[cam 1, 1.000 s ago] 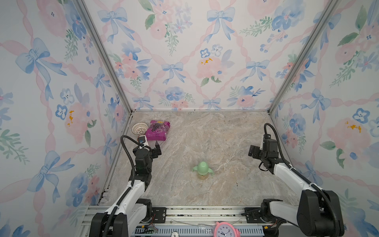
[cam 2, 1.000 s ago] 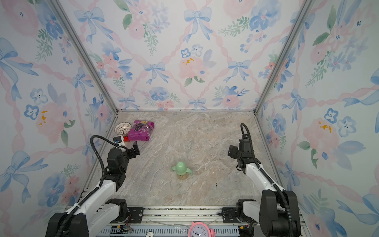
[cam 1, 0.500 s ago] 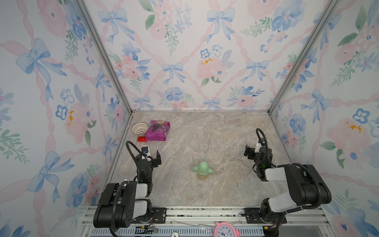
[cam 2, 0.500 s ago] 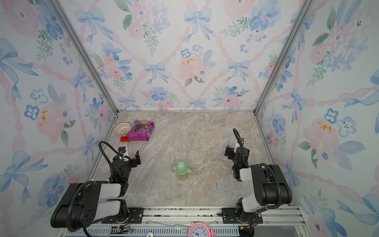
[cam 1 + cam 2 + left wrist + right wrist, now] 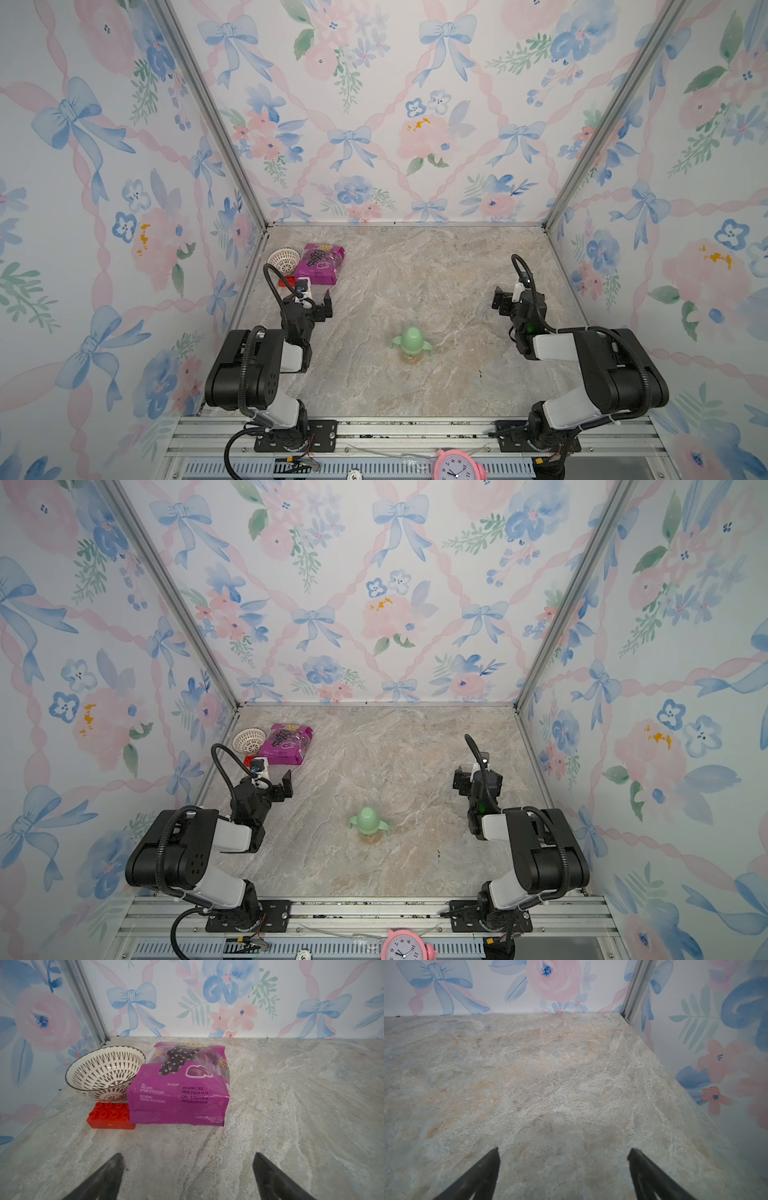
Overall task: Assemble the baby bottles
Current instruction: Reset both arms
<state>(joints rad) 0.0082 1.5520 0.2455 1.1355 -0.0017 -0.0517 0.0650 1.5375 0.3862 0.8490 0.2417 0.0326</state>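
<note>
In both top views the baby bottle (image 5: 411, 348) (image 5: 369, 828) stands upright by itself near the middle of the tabletop (image 5: 415, 270), towards the front edge. Its pale green dome cap (image 5: 410, 336) sits over the handled ring (image 5: 395, 343), and the amber jar body (image 5: 411, 358) shows underneath. To me it reads as put together and set where either arm could get to it. From this high up I can't be sure the cap and collar are fully seated.

Both arms sit folded near their bases, well apart from the bottle. The left tool (image 5: 316, 297) and right tool (image 5: 505, 299) are each spread wide with nothing in them, which I judge to be a parked pose.

In the left wrist view the left tool (image 5: 188, 1156) gapes over bare stone. It faces the corner clutter of a patterned bowl (image 5: 104, 1072), a purple snack packet (image 5: 178, 1088) touching it, and a red building brick (image 5: 110, 1115) tucked partly under the packet. These are kept out of the working area.

In the right wrist view the right tool (image 5: 563, 1149) is equally wide and holds nothing. It points at bare tabletop and the far corner, with no bottle in sight.
</note>
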